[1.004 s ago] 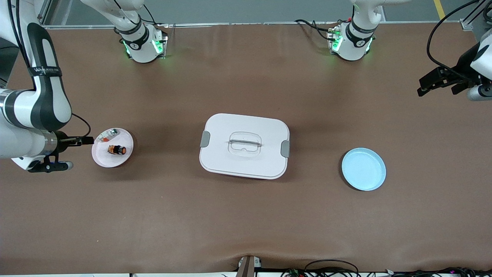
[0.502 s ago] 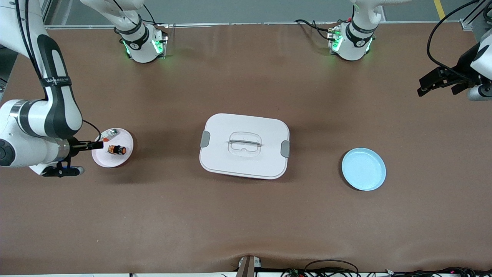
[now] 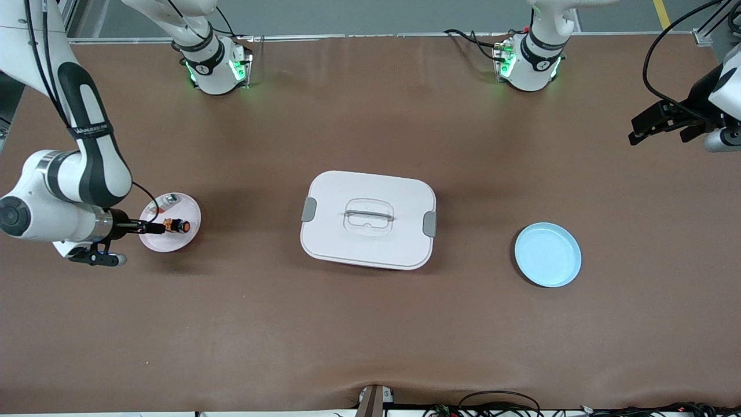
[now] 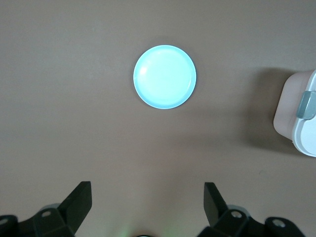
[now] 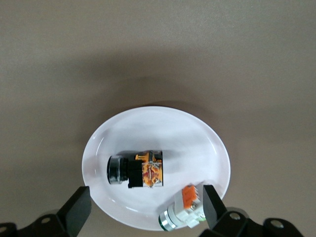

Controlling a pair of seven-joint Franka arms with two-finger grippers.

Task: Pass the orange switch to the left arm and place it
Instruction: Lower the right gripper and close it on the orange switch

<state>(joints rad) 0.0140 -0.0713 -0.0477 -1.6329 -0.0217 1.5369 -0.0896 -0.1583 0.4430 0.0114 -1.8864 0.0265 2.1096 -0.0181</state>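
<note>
The orange switch (image 3: 176, 225) (image 5: 138, 171) lies on its side on a small white plate (image 3: 186, 238) (image 5: 163, 128) toward the right arm's end of the table. My right gripper (image 3: 157, 228) (image 5: 145, 210) is open over that plate, its fingers still well above the switch and holding nothing. The white box (image 3: 369, 219) (image 4: 302, 123) with grey clips sits at the table's middle. My left gripper (image 3: 660, 134) (image 4: 146, 202) waits open and empty in the air at the left arm's end of the table.
A small silvery part with an orange bit (image 3: 168, 200) (image 5: 185, 211) shares the white plate. A light blue plate (image 3: 547, 254) (image 4: 165, 76) lies between the box and the left arm's end.
The right arm has swung in over the white plate and lowered, bringing its open gripper closer to the switch. The left arm has not moved.
</note>
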